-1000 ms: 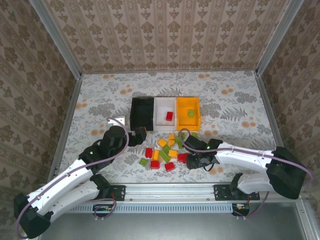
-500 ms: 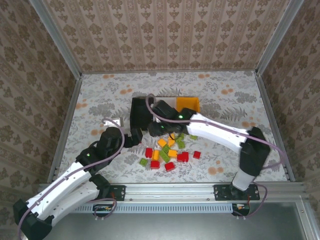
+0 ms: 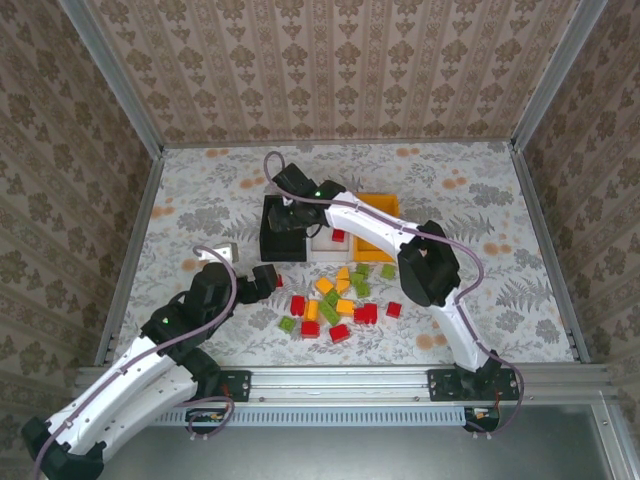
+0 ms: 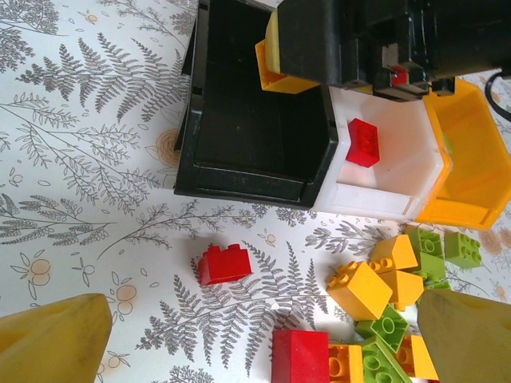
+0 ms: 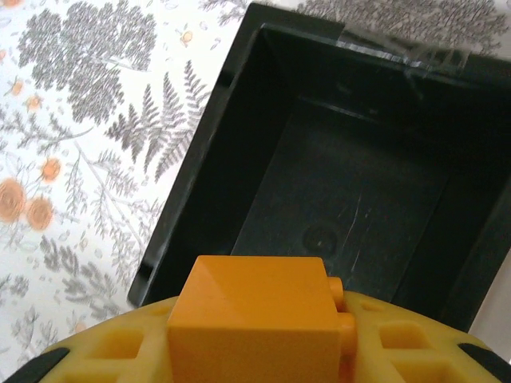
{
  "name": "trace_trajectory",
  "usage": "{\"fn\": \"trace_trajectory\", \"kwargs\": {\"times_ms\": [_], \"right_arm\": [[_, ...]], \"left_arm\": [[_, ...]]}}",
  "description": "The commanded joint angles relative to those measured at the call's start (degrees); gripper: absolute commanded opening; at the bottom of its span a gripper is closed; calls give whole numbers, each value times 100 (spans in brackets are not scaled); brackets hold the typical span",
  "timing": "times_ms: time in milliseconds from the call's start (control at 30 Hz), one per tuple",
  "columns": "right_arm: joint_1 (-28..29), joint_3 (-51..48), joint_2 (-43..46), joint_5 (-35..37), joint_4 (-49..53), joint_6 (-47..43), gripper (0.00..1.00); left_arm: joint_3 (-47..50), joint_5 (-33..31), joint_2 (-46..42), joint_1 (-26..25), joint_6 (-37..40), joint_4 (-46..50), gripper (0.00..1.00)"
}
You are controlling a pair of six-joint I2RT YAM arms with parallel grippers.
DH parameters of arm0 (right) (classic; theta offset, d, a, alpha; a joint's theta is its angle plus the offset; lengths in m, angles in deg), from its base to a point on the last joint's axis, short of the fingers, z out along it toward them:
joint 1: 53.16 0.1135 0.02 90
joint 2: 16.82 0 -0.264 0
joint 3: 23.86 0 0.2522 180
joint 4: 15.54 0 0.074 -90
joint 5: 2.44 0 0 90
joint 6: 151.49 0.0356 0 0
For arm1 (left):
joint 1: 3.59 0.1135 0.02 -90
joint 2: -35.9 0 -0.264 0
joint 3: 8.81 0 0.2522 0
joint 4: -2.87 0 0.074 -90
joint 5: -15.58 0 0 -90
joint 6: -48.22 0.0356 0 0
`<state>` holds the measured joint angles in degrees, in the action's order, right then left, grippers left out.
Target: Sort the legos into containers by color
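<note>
Since it left the near right edge of the pile [image 3: 340, 300] a second ago, right gripper [image 3: 287, 218] has swung to the far left. It now hangs over the black bin [image 5: 192, 183], clamped on one yellow-orange brick [image 5: 255, 307].
Black bin: bare inside, so this brick would be its first and would likely claim it for that colour.
White bin [image 3: 325, 250]: one red brick [image 4: 364, 142].
Left gripper [image 3: 265, 283]: fingers spread, grasping nothing, with a stray red brick [image 4: 225, 263] just ahead.
Pile: mostly unsorted.
</note>
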<state>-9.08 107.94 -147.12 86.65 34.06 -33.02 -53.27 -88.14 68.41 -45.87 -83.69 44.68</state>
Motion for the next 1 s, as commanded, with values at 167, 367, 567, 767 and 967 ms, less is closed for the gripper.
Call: {"fn": "trace_trajectory", "kwargs": {"times_ms": [167,367,567,767,967], "right_arm": [[-95,957,-549,24,503,159,64],[-132,984,-255,263,504,191,74],[-127,169,723,379,249,197,74],[-125,-1739,2258,392,-388,350,74],[-118,-3722,3838,544,-633,510,74]], "left_arm": [[101,88,-134,60,55,64,100],[21,16,-157,114,126,80,100],[-15,118,-149,153,267,-203,100],[-2,145,-50,172,377,-520,100],[11,310,315,185,368,-859,100]]}}
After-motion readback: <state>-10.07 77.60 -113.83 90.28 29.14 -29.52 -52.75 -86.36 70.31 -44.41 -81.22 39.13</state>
